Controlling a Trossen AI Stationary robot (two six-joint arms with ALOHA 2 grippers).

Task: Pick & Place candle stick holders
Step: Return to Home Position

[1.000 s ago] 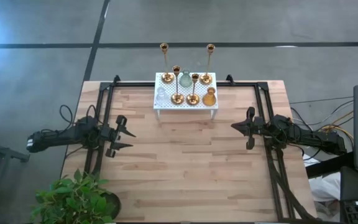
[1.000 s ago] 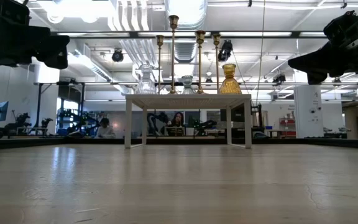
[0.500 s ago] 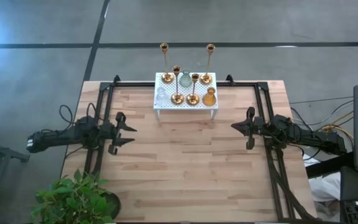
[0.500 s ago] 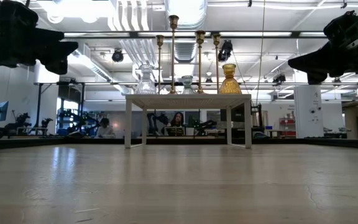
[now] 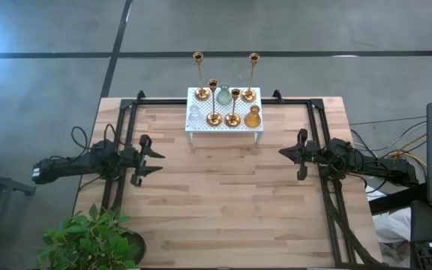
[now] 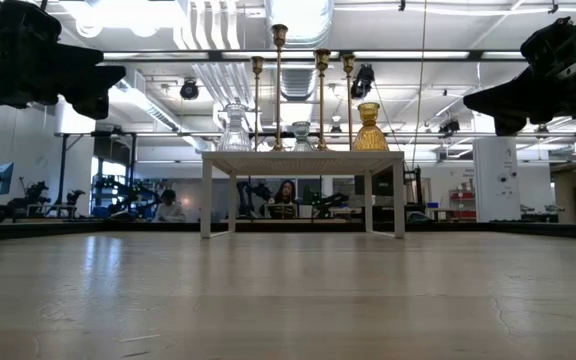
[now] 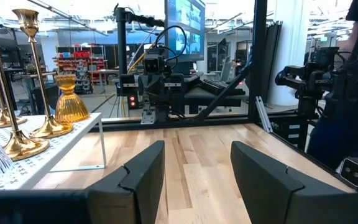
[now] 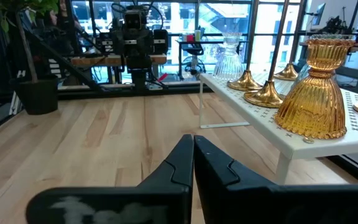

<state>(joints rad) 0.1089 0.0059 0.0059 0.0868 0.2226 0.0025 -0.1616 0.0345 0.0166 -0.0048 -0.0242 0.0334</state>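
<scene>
Hovering empty, left gripper point(image 5: 158, 165) is partly open; right gripper point(image 5: 283, 153) closed.

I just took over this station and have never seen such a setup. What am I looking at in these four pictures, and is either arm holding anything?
These are two dark robot arms at a wooden table. The high picture looks straight down. It shows the left pincer on the left and the right pincer on the right, both raised over bare boards. The low picture looks level across the table top. The other two pictures come from a camera on each wrist, looking past that arm's own fingers. At the table's far edge stands a white perforated rack bearing seven candle stick holders: four brass, two clear glass, and one amber glass holder. A potted plant sits at the near left corner. The left pincer is open, the right one is shut, and neither holds anything.
</scene>
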